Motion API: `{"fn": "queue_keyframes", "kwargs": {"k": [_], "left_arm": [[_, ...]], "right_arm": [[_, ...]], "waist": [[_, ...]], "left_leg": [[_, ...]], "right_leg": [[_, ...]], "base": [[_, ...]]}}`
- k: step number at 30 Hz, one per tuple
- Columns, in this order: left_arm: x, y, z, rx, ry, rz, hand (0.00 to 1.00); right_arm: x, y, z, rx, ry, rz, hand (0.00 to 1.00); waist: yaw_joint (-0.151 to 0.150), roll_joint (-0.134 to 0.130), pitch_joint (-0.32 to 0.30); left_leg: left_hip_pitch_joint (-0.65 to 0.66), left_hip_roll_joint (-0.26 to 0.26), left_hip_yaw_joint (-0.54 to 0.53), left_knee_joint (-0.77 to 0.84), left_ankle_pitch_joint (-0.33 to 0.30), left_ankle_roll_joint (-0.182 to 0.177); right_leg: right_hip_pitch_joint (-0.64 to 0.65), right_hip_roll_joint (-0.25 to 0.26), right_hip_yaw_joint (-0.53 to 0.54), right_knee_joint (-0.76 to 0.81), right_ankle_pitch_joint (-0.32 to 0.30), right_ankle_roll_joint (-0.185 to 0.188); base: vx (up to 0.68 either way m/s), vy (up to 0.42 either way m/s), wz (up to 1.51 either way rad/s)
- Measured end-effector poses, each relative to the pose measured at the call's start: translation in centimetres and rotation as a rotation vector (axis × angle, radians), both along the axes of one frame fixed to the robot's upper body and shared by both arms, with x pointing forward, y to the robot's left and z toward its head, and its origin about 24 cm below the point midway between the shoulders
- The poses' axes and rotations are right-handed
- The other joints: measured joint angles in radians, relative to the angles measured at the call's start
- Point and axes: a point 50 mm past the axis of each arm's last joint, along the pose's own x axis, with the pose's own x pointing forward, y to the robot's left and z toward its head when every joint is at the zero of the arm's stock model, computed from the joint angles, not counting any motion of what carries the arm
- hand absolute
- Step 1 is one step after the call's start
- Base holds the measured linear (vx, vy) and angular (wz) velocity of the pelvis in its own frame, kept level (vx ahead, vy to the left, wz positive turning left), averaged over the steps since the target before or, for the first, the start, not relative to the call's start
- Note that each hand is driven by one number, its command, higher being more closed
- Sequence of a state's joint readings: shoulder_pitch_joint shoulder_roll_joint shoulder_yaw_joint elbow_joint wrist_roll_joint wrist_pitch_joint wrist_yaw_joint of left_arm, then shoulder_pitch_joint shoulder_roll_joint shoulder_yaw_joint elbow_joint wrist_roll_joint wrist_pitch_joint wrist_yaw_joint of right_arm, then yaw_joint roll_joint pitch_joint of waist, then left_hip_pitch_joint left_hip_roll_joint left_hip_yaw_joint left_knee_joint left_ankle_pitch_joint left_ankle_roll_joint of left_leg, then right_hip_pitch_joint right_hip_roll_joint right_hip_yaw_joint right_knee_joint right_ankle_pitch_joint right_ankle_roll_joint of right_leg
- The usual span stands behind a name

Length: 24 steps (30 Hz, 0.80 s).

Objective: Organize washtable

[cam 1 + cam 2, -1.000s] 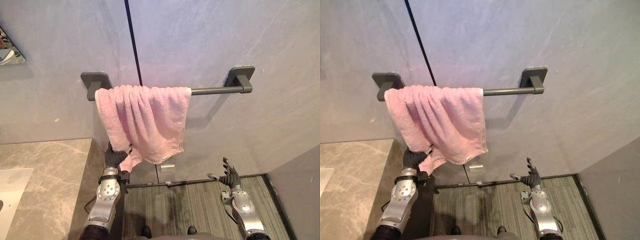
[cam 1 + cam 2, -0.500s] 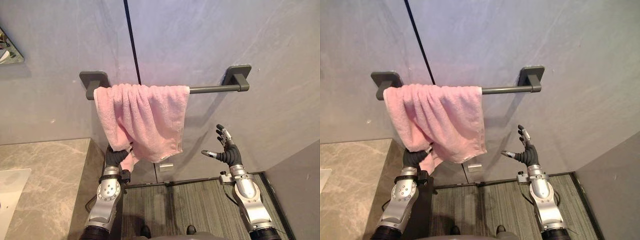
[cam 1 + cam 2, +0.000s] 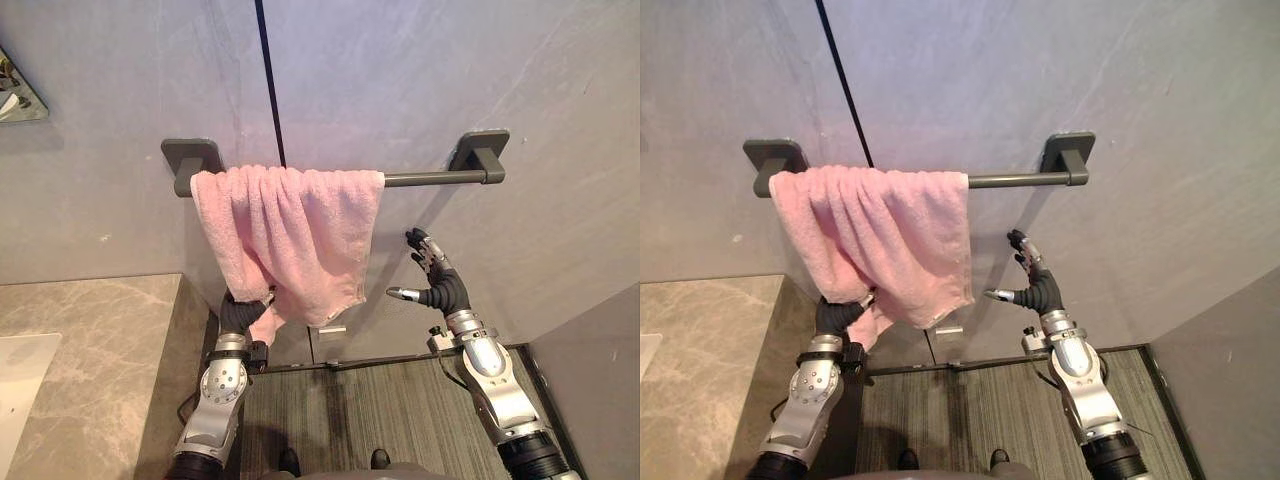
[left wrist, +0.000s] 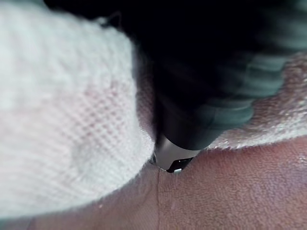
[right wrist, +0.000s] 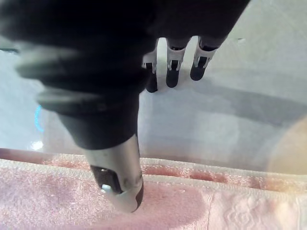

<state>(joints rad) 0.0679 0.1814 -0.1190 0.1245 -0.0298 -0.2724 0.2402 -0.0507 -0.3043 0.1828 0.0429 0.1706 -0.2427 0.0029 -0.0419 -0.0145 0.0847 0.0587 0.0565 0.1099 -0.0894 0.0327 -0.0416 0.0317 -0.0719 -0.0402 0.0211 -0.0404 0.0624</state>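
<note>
A pink towel (image 3: pixel 295 235) hangs bunched over the left half of a dark grey towel bar (image 3: pixel 430 180) on the grey wall. My left hand (image 3: pixel 238 315) reaches up from below and is shut on the towel's lower left corner, which bunches round its fingers; in the left wrist view the terry cloth (image 4: pixel 62 120) wraps close round a finger. My right hand (image 3: pixel 440 285) is raised just right of the towel's lower right edge, open, fingers (image 5: pixel 172 72) straight and thumb (image 5: pixel 120 187) spread before the towel's hem (image 5: pixel 57 206), apart from the cloth.
A beige marble counter (image 3: pixel 90 340) with a white basin (image 3: pixel 20 370) lies at the lower left, close beside my left arm. A mirror corner (image 3: pixel 15 95) shows at the upper left. Striped grey flooring (image 3: pixel 380 410) lies below, a grey side wall (image 3: pixel 600 370) at the right.
My right hand has risen from near the floor and moved left, up to the towel's lower right edge. My left hand has kept hold of the towel's corner.
</note>
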Motion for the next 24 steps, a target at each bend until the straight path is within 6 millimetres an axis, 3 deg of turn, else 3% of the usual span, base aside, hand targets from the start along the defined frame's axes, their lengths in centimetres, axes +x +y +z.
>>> {"fn": "queue_keyframes", "kwargs": {"k": [5, 6, 15, 24], "left_arm": [[0.0, -0.3, 0.0, -0.009, 0.001, -0.010, 1.00], [0.0, -0.3, 0.0, -0.010, 0.001, -0.011, 1.00], [0.2, -1.1, 0.1, -0.049, -0.010, -0.038, 1.00], [0.3, -1.2, 0.2, -0.056, -0.013, -0.040, 1.00]], "right_arm": [[1.3, 1.4, -0.1, -0.013, 0.015, 0.054, 0.00], [1.4, 1.8, -0.1, -0.016, 0.017, 0.069, 1.00], [2.5, 4.1, -0.2, -0.030, 0.033, 0.148, 1.00], [2.9, 4.7, -0.1, -0.015, 0.034, 0.150, 1.00]], "waist": [[0.002, 0.000, 0.000], [0.004, 0.000, 0.000], [0.028, 0.000, 0.000], [0.033, -0.001, -0.001]], "left_leg": [[-0.011, 0.001, -0.018, 0.005, 0.003, 0.001], [-0.011, 0.001, -0.021, 0.004, 0.004, 0.001], [-0.017, 0.001, -0.030, 0.004, 0.004, 0.001], [-0.025, 0.000, -0.046, 0.004, 0.005, 0.000]], "right_leg": [[-0.003, 0.000, -0.014, 0.005, -0.001, -0.001], [-0.002, 0.000, -0.016, 0.006, -0.001, -0.001], [-0.004, 0.000, -0.025, 0.008, -0.004, -0.004], [-0.004, 0.001, -0.028, 0.010, -0.010, -0.006]], "base": [[-0.03, -0.013, 0.09], [-0.02, -0.011, 0.08], [0.00, -0.005, 0.02], [0.00, -0.005, 0.06]]}}
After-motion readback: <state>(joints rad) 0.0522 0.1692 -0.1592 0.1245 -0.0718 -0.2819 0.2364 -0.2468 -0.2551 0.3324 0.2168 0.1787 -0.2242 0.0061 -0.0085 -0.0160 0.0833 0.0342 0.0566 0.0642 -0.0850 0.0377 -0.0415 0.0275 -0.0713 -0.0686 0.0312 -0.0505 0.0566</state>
